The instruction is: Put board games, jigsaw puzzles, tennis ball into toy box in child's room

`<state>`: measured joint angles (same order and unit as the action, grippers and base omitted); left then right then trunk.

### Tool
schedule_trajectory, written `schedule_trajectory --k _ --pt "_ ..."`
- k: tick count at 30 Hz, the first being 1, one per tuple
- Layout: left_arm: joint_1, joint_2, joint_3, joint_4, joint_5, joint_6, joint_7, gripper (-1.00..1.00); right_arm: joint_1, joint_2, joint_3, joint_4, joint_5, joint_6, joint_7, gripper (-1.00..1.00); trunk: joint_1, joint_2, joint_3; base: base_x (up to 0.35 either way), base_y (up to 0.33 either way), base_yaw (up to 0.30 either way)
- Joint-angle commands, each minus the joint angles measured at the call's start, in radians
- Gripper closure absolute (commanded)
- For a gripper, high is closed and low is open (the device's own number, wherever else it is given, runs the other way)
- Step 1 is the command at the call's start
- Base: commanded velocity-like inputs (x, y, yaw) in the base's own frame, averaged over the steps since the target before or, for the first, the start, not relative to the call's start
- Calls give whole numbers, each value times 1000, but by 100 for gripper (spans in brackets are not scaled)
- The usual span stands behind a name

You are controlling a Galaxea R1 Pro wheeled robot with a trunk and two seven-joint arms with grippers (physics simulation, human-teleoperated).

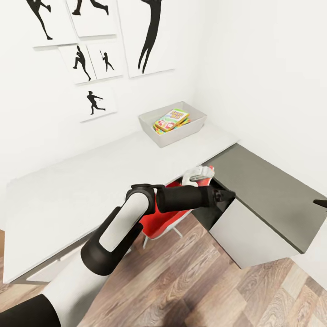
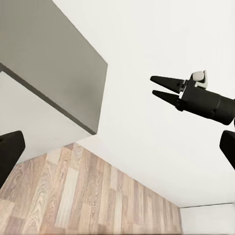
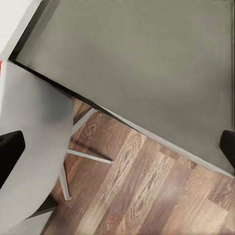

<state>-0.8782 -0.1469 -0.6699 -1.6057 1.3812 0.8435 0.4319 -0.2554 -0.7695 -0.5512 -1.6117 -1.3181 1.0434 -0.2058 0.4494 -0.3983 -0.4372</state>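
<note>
Hovered with left gripper (image 1: 225, 196) and right gripper (image 2: 162, 86) spread open, empty; judged board game (image 1: 171, 119) in toy box (image 1: 150, 126) light, stiff, best pinched across a thin edge.

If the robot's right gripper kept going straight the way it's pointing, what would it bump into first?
Probably the wooden floor, just past the edge of the dark grey cabinet and beside the chair. Depth is hard to judge. Its fingertips are spread wide, holding nothing.

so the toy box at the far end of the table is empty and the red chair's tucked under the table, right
Not quite. The toy box isn't empty: the head view shows colourful flat toys already lying inside it. The rest holds: it sits at the far end of the table, and the red chair is tucked under the table.
</note>
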Motion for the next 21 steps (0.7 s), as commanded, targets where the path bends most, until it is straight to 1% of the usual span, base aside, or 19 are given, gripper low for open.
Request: schedule_trajectory --k 1,2,3,4,5,6,7,8,9,10,21 --pt "-1 -3 -36 -2 9 -2 28 -100 11 0 -7 -1 -9 4 35 -100 1 -2 0 0 0 -153" --pt "-1 -5 -43 -2 10 -5 30 -100 13 1 -8 -1 -9 4 40 -100 1 -2 1 0 0 -153" --pt "-1 -5 -43 -2 10 -5 30 -100 13 1 -8 -1 -9 4 40 -100 1 -2 3 0 0 -153" --pt "0 -10 -71 -1 10 -26 35 -100 15 2 -9 -1 -9 4 51 -100 1 -2 5 0 0 -154" --pt "0 -12 -83 -1 10 -36 36 -100 16 2 -10 -1 -9 4 53 -100 1 -2 6 0 0 -154" --pt "0 -13 -106 -1 10 -55 37 -100 16 2 -10 -1 -9 4 56 -100 1 -2 8 0 0 -154" --pt "0 -14 -116 -2 9 -62 38 -100 17 3 -10 -1 -9 4 57 -100 1 -2 9 0 0 -154" --pt "0 -14 -116 -2 9 -62 38 -100 17 3 -10 -1 -9 4 57 -100 1 -2 11 0 0 -154" --pt "-1 -14 -125 -1 9 -67 39 -100 17 3 -10 -1 -9 4 58 -100 1 -2 12 0 0 -154" --pt "0 -15 -142 -1 9 -78 41 -100 17 4 -10 -1 -9 4 60 -100 1 -2 14 0 0 -155" --pt "2 -13 -158 -1 9 -88 42 -100 17 9 -5 -1 -8 4 61 -100 1 -2 30 0 0 -162"
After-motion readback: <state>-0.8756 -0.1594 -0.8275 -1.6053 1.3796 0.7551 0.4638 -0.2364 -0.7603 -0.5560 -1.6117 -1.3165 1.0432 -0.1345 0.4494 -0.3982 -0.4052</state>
